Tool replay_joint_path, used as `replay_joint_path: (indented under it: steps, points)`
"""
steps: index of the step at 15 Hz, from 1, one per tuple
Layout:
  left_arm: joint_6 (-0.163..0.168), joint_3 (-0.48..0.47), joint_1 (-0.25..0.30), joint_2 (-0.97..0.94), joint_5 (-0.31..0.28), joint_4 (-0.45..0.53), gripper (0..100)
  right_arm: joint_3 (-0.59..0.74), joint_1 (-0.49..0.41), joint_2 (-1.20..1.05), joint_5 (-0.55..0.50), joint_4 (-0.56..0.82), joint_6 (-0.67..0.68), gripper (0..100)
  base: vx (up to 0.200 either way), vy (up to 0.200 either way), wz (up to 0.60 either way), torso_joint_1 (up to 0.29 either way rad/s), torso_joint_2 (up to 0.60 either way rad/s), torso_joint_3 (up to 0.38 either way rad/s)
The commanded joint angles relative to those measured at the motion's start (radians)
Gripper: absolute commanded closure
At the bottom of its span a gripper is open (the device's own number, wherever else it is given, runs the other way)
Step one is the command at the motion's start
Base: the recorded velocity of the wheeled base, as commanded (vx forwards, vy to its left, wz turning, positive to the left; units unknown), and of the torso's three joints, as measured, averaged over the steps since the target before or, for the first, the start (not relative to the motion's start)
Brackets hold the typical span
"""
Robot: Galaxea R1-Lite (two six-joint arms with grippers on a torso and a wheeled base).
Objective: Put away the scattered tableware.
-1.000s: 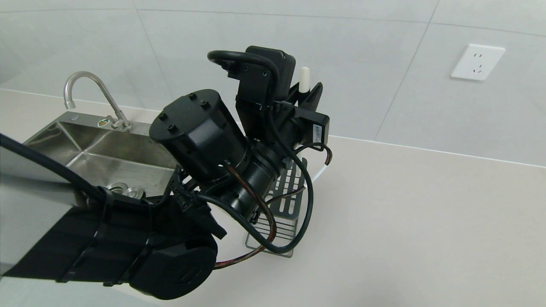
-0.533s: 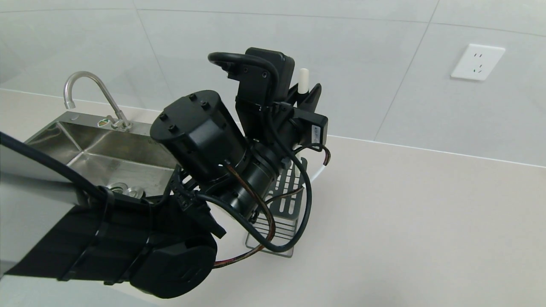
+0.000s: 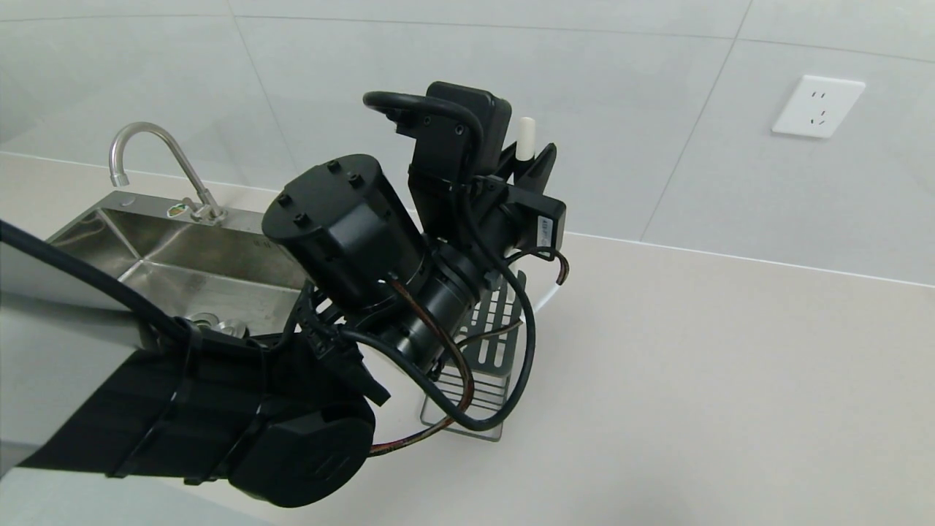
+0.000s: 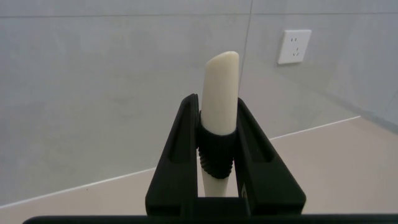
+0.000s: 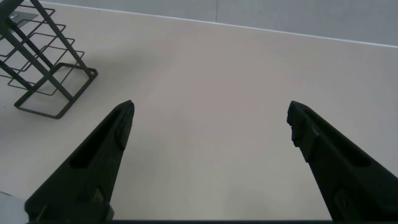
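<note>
Just holding still with the white utensil handle (image 4: 219,93) clamped in the left jaws, high above the rack (image 3: 491,332) right of the sink (image 3: 168,248); keeping right jaws wide; lowering probably next

Wire rack (image 3: 491,343) on counter (image 3: 730,380), right of sink (image 3: 204,248)

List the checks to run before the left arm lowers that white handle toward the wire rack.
1. Grip: left gripper shut on the white handle: ok.
2. Seating: handle centred between the fingers: ok.
3. Lower end of the piece: hidden by the gripper, cannot tell.
4. Target: wire rack stands upright on the counter: ok.
5. Free slot in the rack: the arm covers it, cannot tell.
6. Other arm: right gripper open, apart from the rack: ok.
</note>
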Motion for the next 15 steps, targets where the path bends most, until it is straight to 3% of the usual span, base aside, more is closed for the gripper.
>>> replay_joint_path:
  steps: [1, 15]
  points:
    - [0.0, 0.003, 0.005, 0.002, 0.001, -0.001, 100, 0.0, 0.0, 0.001, 0.0, -0.001, 0.0, 0, 0.0, 0.0, 0.0, 0.0, 0.0, 0.0]
    - [-0.006, 0.014, -0.002, 0.045, -0.001, -0.002, 100, 0.0, 0.0, 0.001, 0.0, -0.001, 0.0, 0, 0.0, 0.0, 0.0, 0.0, 0.0, 0.0]
